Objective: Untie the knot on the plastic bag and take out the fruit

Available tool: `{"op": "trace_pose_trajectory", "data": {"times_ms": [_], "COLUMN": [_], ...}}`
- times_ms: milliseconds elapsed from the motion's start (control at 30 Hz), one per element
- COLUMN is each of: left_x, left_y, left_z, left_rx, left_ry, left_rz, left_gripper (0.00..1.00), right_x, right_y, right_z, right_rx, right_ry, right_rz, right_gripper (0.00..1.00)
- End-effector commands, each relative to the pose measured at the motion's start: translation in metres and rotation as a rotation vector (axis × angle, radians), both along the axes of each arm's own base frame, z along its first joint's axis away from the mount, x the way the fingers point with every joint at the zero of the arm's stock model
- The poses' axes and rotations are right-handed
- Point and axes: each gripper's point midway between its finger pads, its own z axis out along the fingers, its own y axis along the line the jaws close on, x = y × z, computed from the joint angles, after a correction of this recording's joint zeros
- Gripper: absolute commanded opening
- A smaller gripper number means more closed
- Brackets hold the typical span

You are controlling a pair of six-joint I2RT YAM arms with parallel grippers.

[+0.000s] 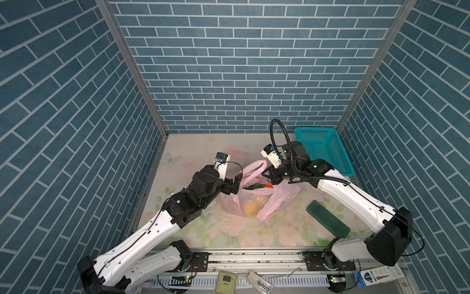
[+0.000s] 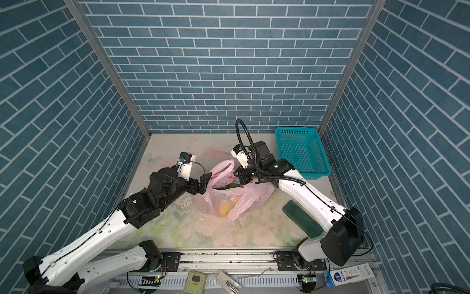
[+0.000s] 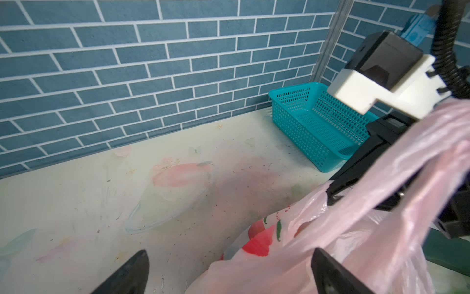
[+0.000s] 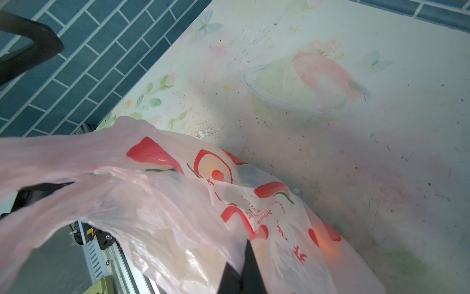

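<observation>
Out on the bench (image 1: 279, 229), the bag (image 1: 244, 201) lies between both hands, mouth gaping toward the back. Right hand (image 1: 270, 179) is pinched shut on its rim; left hand (image 1: 236, 183) is spread wide, empty, just beside the opening, so the bag itself looks like its grab.

Blue brick walls (image 1: 229, 63) enclose a floral tabletop (image 1: 229, 229).
</observation>
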Motion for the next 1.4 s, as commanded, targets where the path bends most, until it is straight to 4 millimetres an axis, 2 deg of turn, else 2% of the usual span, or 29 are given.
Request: {"op": "trace_pose_trajectory", "data": {"times_ms": [0, 133, 200, 267, 433, 533, 633, 700, 767, 833, 933, 1033, 1133, 1267, 1367], "left_x": [0.001, -0.003, -0.006, -0.008, -0.013, -0.019, -0.024, -0.028, -0.031, -0.036, -0.046, -0.055, -0.063, -0.056, -0.043], "left_y": [-0.017, -0.037, -0.035, -0.023, 0.034, 0.059, 0.075, 0.076, 0.067, 0.057, 0.056, 0.053, 0.041, 0.029, 0.011], "left_z": [-0.002, -0.047, -0.074, -0.098, -0.143, -0.159, -0.164, -0.161, -0.15, -0.129, -0.099, -0.073, -0.05, -0.025, -0.007], "left_rx": [-0.044, -0.014, 0.026, 0.074, 0.263, 0.355, 0.398, 0.379, 0.312, 0.22, 0.125, 0.073, 0.047, 0.027, 0.008], "left_ry": [0.024, 0.162, 0.227, 0.265, 0.314, 0.343, 0.363, 0.367, 0.349, 0.299, 0.224, 0.181, 0.177, 0.157, 0.137], "left_rz": [-0.059, -0.13, -0.107, -0.055, 0.146, 0.223, 0.274, 0.265, 0.215, 0.148, 0.092, 0.029, -0.059, -0.079, -0.104], "left_gripper": [1.0, 1.0, 1.0, 1.0, 1.0, 1.0, 1.0, 1.0, 1.0, 1.0, 1.0, 1.0, 1.0, 1.0, 1.0], "right_x": [0.002, 0.004, 0.006, 0.007, 0.007, 0.008, 0.01, 0.012, 0.012, 0.012, 0.012, 0.012, 0.013, 0.012, 0.011], "right_y": [0.003, 0.0, -0.002, -0.004, -0.012, -0.015, -0.019, -0.019, -0.018, -0.015, -0.014, -0.013, -0.011, -0.007, -0.006], "right_z": [0.031, 0.032, 0.032, 0.034, 0.037, 0.033, 0.031, 0.03, 0.028, 0.027, 0.023, 0.019, 0.021, 0.028, 0.033], "right_rx": [0.052, 0.042, 0.037, 0.035, 0.031, 0.023, 0.015, 0.014, 0.013, 0.018, 0.012, 0.009, 0.019, 0.04, 0.053], "right_ry": [-0.045, -0.057, -0.067, -0.076, -0.096, -0.093, -0.094, -0.093, -0.085, -0.078, -0.07, -0.065, -0.067, -0.074, -0.079], "right_rz": [-0.01, -0.03, -0.042, -0.05, -0.066, -0.068, -0.071, -0.069, -0.063, -0.05, -0.045, -0.04, -0.032, -0.018, -0.014], "right_gripper": [0.0, 0.0, 0.0, 0.0, 0.0, 0.0, 0.0, 0.0, 0.0, 0.0, 0.0, 0.0, 0.0, 0.0, 0.0]}}
